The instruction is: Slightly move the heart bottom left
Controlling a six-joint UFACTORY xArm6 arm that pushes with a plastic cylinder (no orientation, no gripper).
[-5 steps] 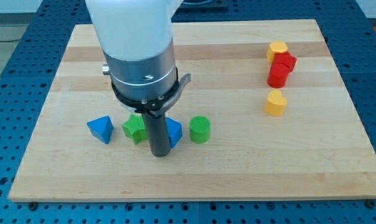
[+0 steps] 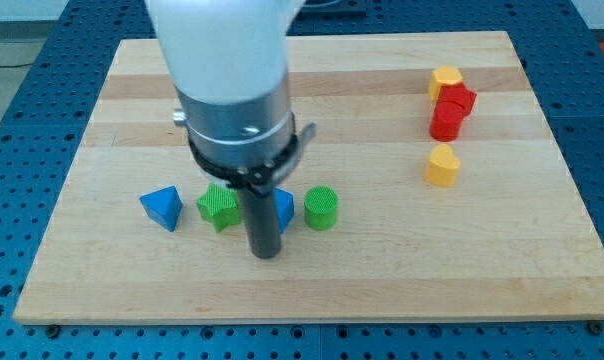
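Observation:
The yellow heart block [image 2: 442, 166] lies on the wooden board [image 2: 382, 270] at the view's right. My tip [image 2: 267, 254] rests on the board far to the heart's left and lower. It stands just below a blue block [image 2: 282, 208] and between a green star-like block [image 2: 218, 208] and a green cylinder [image 2: 321, 208]. The rod and the arm's body hide part of the blue block.
A blue triangular block [image 2: 162, 208] lies at the left of the row. Above the heart stand two red blocks [image 2: 450, 112], touching each other, and a yellow hexagonal block [image 2: 445, 80] just above them. Blue perforated table surrounds the board.
My tip and the arm have shifted a little to the view's right and slightly down. No block has moved.

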